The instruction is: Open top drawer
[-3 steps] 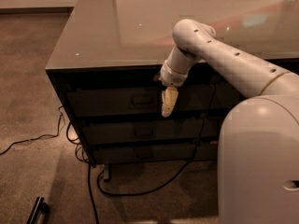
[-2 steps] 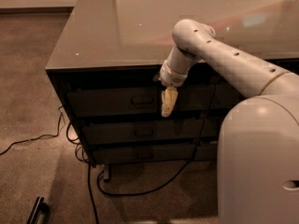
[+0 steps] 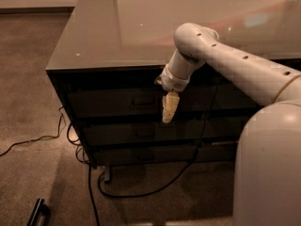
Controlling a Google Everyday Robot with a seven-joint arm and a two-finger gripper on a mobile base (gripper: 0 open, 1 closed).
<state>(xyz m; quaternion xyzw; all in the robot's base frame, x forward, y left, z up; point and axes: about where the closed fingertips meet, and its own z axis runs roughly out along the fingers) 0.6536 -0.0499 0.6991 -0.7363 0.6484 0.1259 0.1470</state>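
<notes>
Drawer: wide dark grey top drawer, shut, directly beneath glossy grey surface.
Handling: rigid; likely needs a steady pull.
Hold: small rectangular loop handle.
Pincer: cream pincer, at 3 o'clock of the handle; opening cannot be told.

Brown concrete floor, black cables trailing (dim warm light); glossy grey cabinet top.

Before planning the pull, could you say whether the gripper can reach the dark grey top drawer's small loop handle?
Probably yes: the gripper hangs in front of the dark grey top drawer, just beside its loop handle, nothing visible between them.
</notes>
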